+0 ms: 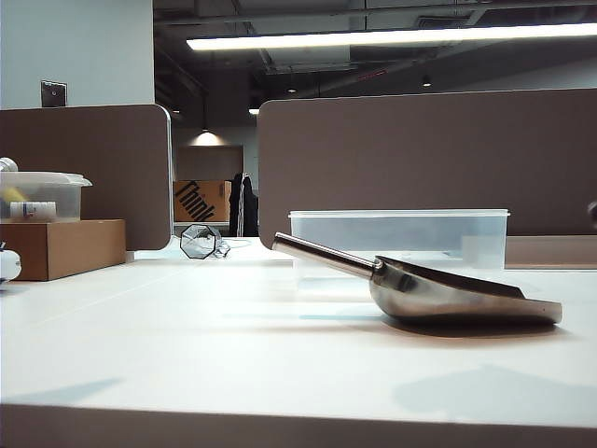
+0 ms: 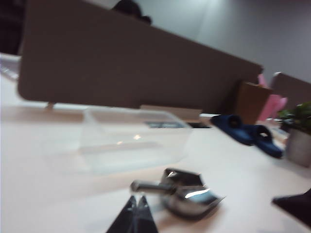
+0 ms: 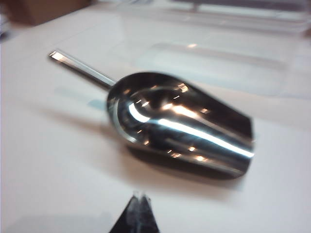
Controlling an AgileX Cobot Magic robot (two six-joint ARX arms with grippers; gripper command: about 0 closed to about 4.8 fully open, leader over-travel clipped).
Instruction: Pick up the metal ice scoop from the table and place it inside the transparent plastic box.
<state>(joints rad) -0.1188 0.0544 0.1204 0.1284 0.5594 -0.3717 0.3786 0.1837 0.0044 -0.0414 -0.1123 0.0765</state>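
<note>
The metal ice scoop [image 1: 438, 291] lies on the white table [image 1: 187, 345], bowl to the right and handle slanting up to the left. Just behind it stands the transparent plastic box [image 1: 399, 238], with nothing in it. In the left wrist view my left gripper [image 2: 137, 197] is shut and holds nothing, a short way from the end of the scoop's [image 2: 187, 194] handle, with the box [image 2: 131, 138] beyond. My right gripper [image 3: 140, 196] is also shut with nothing in it, short of the scoop's [image 3: 180, 121] bowl. Neither gripper shows in the exterior view.
At the far left a cardboard box [image 1: 61, 247] carries a small lidded tub [image 1: 42, 196]. A black faceted object [image 1: 201, 241] sits at the back. Brown partitions [image 1: 420, 154] wall off the rear. Blue items [image 2: 248, 133] and a potted plant [image 2: 299, 141] stand to one side.
</note>
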